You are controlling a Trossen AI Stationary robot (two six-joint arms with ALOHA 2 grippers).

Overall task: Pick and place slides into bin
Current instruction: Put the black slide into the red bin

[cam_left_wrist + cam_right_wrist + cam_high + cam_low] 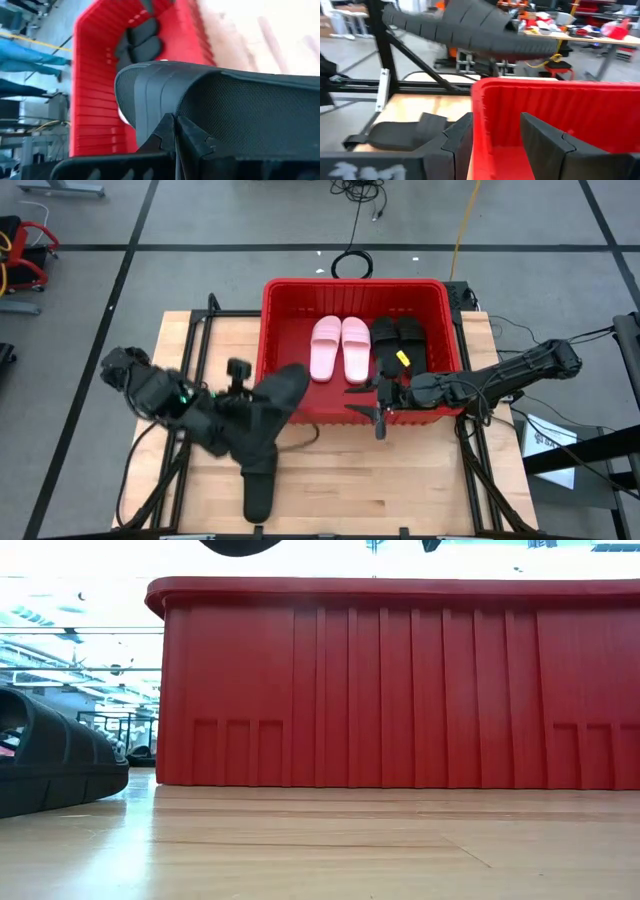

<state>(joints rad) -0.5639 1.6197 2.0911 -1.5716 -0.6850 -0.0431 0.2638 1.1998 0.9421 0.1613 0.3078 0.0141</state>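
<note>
Low view crops the lifted black slide (240, 546).

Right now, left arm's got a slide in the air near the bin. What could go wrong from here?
1. The left gripper pinches the raised black rubber slide by one edge only; it could slip or swing before it clears the large red plastic bin.
2. The open right gripper hangs at the bin's near wall, with one finger outside the rim; the arms may collide.
3. Another black slide lies under the left arm.

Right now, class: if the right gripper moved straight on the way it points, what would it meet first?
Probably the red bin's front wall: the open right gripper straddles its rim already. Beyond, the black slide held by the left gripper hangs higher, likely missed.
</note>
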